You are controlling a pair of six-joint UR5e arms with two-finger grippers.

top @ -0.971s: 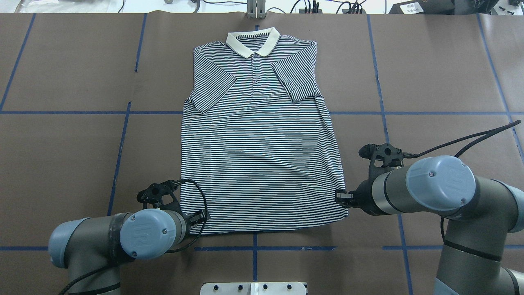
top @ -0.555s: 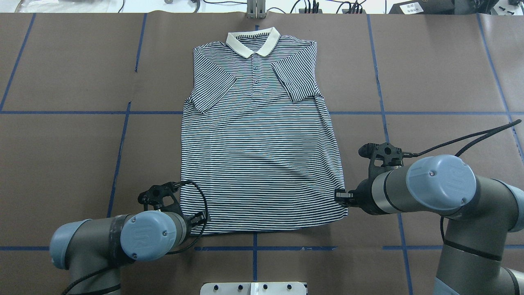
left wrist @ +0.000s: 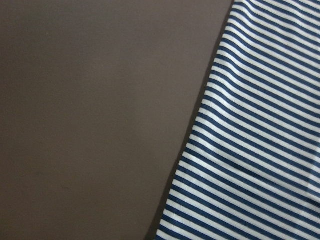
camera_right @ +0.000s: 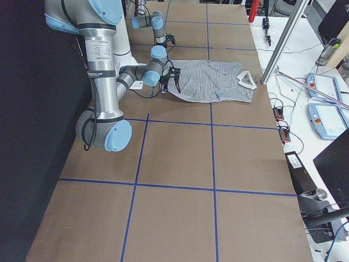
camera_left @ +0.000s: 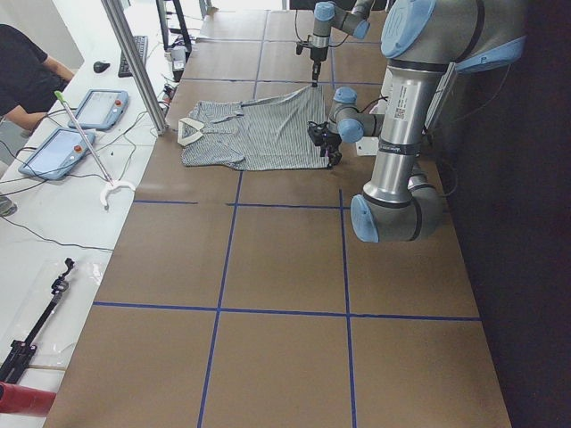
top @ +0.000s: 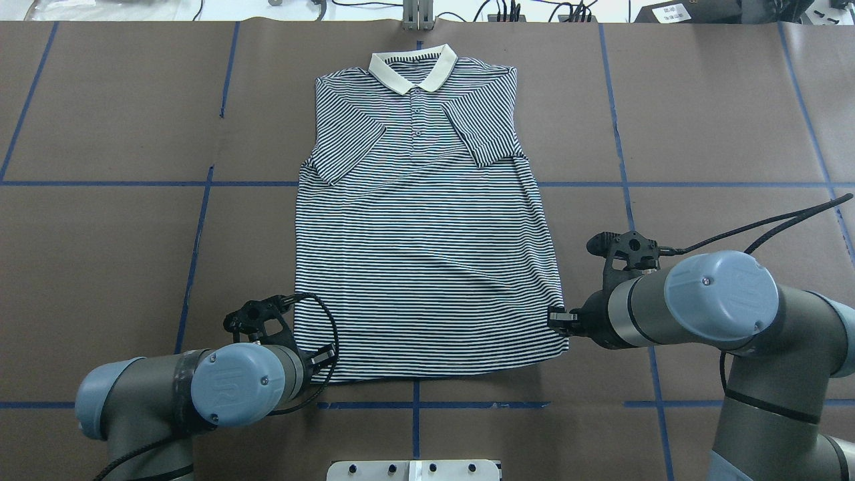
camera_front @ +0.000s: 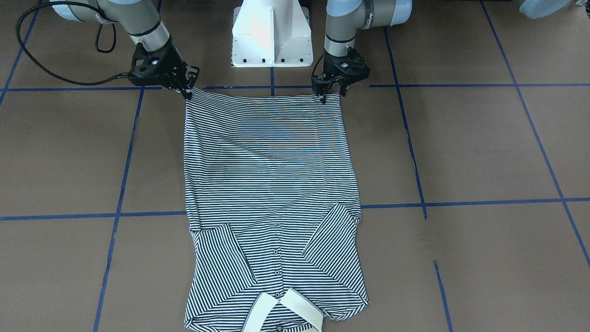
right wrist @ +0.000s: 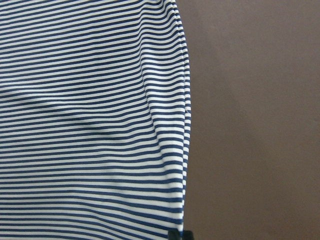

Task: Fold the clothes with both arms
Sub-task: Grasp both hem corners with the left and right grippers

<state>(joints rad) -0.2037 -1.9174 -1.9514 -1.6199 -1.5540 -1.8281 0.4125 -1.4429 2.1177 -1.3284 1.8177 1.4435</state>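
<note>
A striped polo shirt lies flat and face up in the middle of the table. Its cream collar is at the far edge from the robot and its hem is on the near side. Both short sleeves are folded inward across the chest.

The left pincer stands at the hem's left corner, with its fingers spread apart and their tips down at the cloth. The right pincer is at the hem's right corner and touches the shirt's edge. It grips the fabric. Both grey arms reach in low from the robot's side of the table.

Blue tape lines divide the brown tabletop into squares. A white pedestal stands just behind the hem, between the two arms.
</note>
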